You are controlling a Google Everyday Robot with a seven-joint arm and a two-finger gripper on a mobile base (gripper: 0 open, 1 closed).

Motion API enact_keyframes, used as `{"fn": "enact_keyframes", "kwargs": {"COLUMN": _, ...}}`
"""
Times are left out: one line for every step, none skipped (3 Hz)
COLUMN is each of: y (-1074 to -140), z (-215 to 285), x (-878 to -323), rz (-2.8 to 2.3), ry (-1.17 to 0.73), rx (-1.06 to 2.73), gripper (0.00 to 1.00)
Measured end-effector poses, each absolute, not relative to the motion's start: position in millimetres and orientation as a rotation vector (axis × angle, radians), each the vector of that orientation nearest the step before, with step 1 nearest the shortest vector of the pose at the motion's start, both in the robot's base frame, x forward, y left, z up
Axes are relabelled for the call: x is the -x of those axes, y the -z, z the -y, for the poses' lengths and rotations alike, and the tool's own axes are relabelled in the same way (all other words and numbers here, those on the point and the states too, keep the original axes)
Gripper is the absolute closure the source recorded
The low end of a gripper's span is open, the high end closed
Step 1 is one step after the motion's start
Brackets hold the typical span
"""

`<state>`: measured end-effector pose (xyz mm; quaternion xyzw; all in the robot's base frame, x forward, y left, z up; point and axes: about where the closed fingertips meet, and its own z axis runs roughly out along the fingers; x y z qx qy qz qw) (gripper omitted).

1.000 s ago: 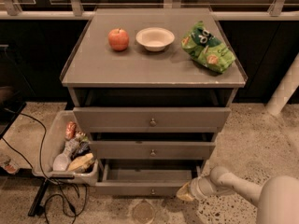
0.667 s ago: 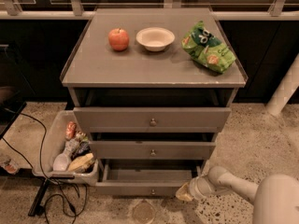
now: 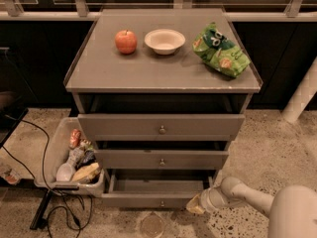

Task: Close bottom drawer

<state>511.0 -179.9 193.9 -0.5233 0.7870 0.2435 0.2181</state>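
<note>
The lowest grey-brown wooden drawer (image 3: pixel 133 201), matte, low-fronted, with one small round metal knob, stands pulled out at the cabinet's foot. Your pale rounded gripper (image 3: pixel 196 205) sits at the right end of its front; you cannot tell whether it is spread or closed. A cluttered grey plastic bin (image 3: pixel 52 152) stands just left.

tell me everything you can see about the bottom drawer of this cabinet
The bottom drawer is the lowest of three. It looks like grey-brown wood, with a low plain front and one small round metal knob at its centre. It is pulled partly out and sits level, so its inner floor shows from above, just over the speckled ground. The gripper is low at the right end of the drawer front and seems to be against it, though contact cannot be confirmed.
</note>
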Motion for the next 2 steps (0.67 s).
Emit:
{"fn": "enact_keyframes", "kwargs": {"y": -193.8, "z": 179.9, "x": -511.0, "rz": -2.179, "ry": -0.674, "rx": 1.449, "gripper": 0.35}}
{"fn": "enact_keyframes", "kwargs": {"y": -190.2, "z": 173.3, "x": -501.0, "rz": -2.182, "ry": -0.667, "rx": 1.46, "gripper": 0.12}}
